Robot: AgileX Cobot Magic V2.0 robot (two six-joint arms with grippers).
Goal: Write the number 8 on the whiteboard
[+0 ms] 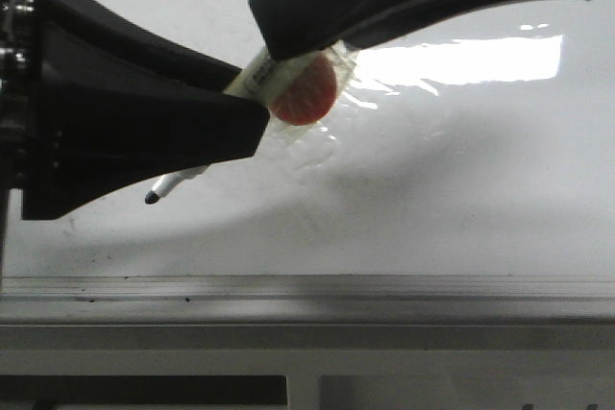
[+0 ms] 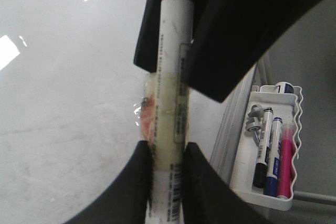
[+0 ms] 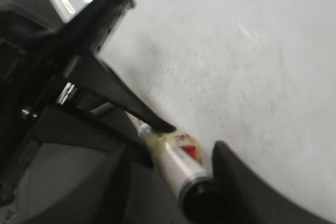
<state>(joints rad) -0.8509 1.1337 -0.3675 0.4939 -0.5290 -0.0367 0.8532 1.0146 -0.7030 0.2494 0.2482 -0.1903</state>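
The whiteboard (image 1: 432,199) is glossy white with faint grey smudges; it also shows in the left wrist view (image 2: 63,77) and the right wrist view (image 3: 252,51). No number 8 shows on it. My left gripper (image 1: 252,93) is shut on a white marker (image 2: 173,51) wrapped in yellowish tape with an orange-red disc (image 1: 304,95). The marker's black tip (image 1: 154,197) points down-left, close to the board. My right gripper (image 1: 307,45) reaches in from the upper right; its jaws straddle the marker's black rear end (image 3: 202,203), with a gap showing on one side.
The board's grey metal frame edge (image 1: 307,287) runs along the near side. A white tray (image 2: 294,103) beside the board holds black, blue and pink markers (image 2: 273,156). Both arms crowd the left and upper parts of the board.
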